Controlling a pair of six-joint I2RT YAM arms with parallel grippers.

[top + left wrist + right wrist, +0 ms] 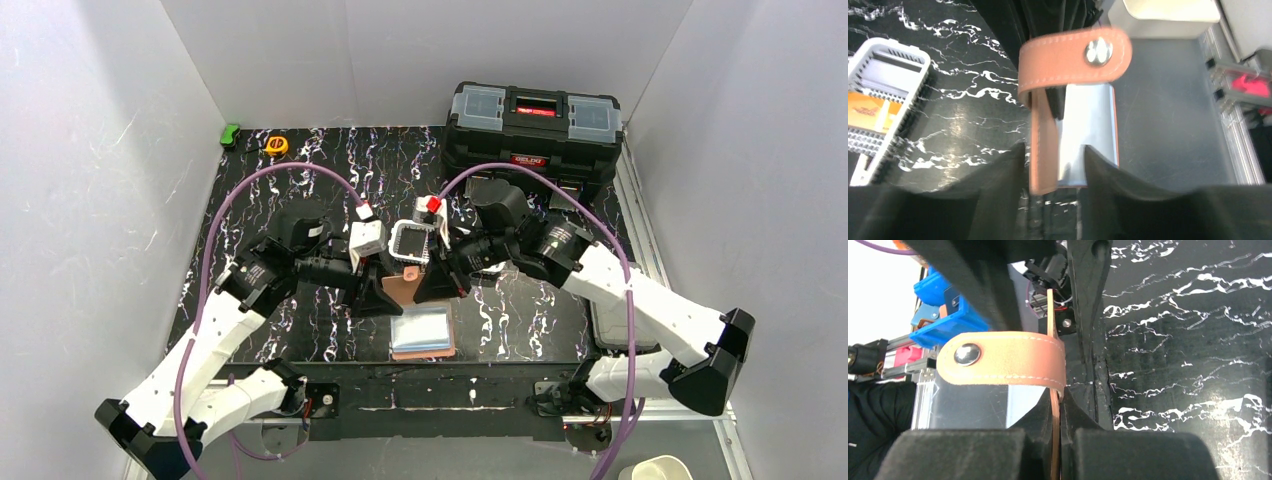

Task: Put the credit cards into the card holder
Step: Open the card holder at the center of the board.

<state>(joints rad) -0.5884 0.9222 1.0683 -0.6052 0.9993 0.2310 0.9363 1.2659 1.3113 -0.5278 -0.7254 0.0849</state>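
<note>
- Top external view, just left of centre: the left gripper (372,292), with black wedge-shaped fingers, stands narrowly parted around the card holder's edge without pinching it.
- Centre: the card holder (404,285), salmon stitched leather with a round metal snap, hangs between both arms, its clear plastic sleeves a flat glossy stack near the table's front edge.
- Right: the right gripper (440,280) is clamped on the holder's thin panel.
- Likely best: the right keeps firm hold while the left takes the opposite flap and spreads it.

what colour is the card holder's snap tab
The snap tab is salmon pink, shown best in the left wrist view.
</note>
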